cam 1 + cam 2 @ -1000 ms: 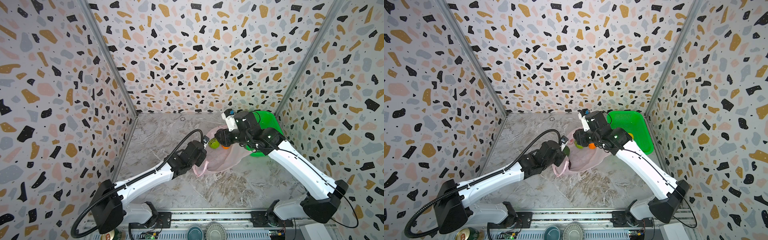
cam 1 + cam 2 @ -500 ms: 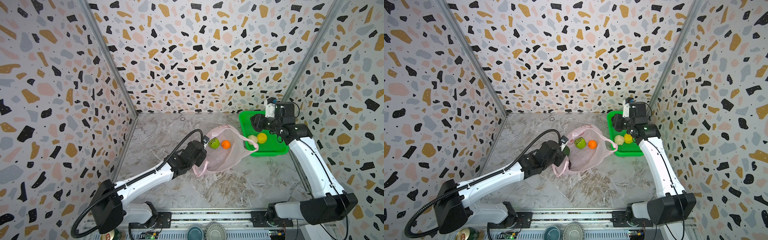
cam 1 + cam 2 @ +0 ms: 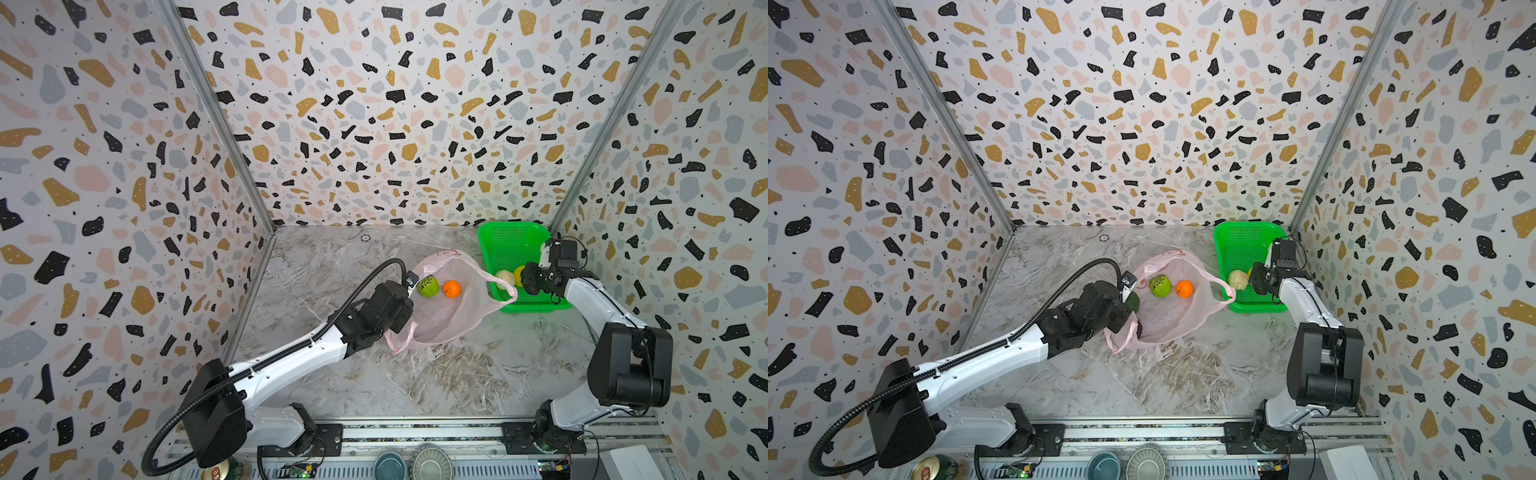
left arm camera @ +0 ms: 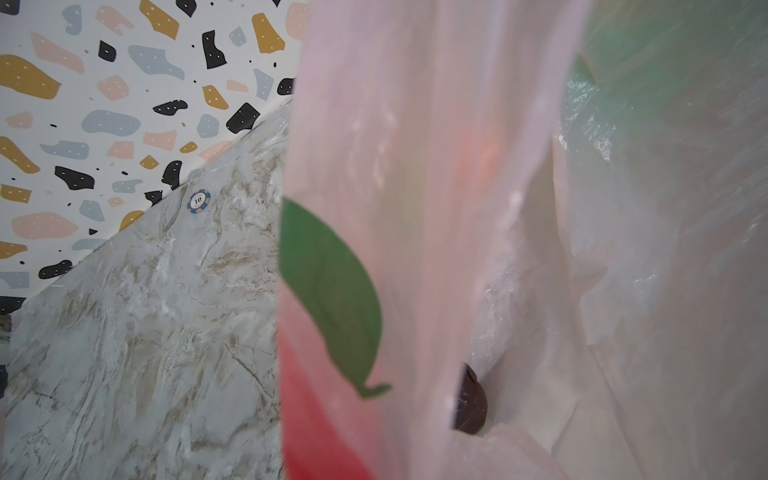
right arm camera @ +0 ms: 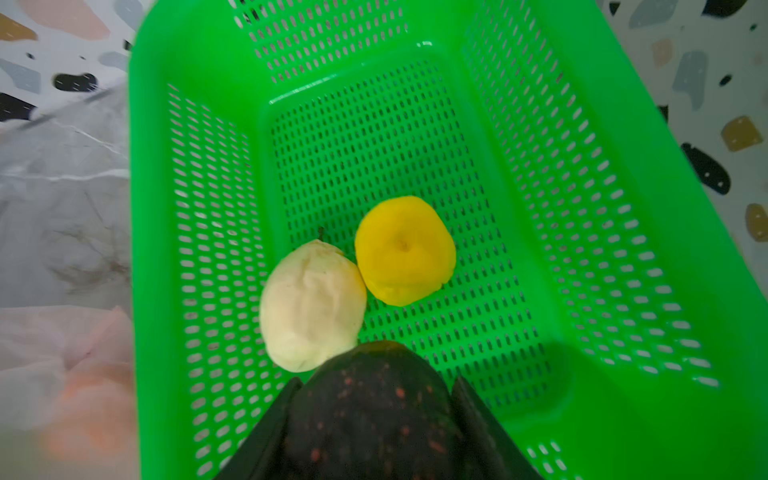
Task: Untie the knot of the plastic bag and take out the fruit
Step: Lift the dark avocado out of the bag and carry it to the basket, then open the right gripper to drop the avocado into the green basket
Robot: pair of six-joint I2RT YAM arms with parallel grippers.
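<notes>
Right claw point(image 5: 374, 388) pinching blackish-brown oval fruit point(image 5: 374, 424) over green mesh basket point(image 5: 582, 208) with cream-white fruit point(image 5: 311, 303), yellow fruit point(image 5: 403, 251), pink plastic bag point(image 3: 449, 316) holding green fruit point(image 3: 428, 286), orange fruit point(image 3: 451, 289)

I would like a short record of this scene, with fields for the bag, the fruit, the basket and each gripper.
plastic bag: lies on the table, mouth open, no knot seen
in bag: bumpy green fruit, orange fruit
green basket: holds cream-white fruit, yellow fruit
left gripper: shut on the plastic bag's edge
right gripper: over the basket, shut on the blackish-brown fruit
</notes>
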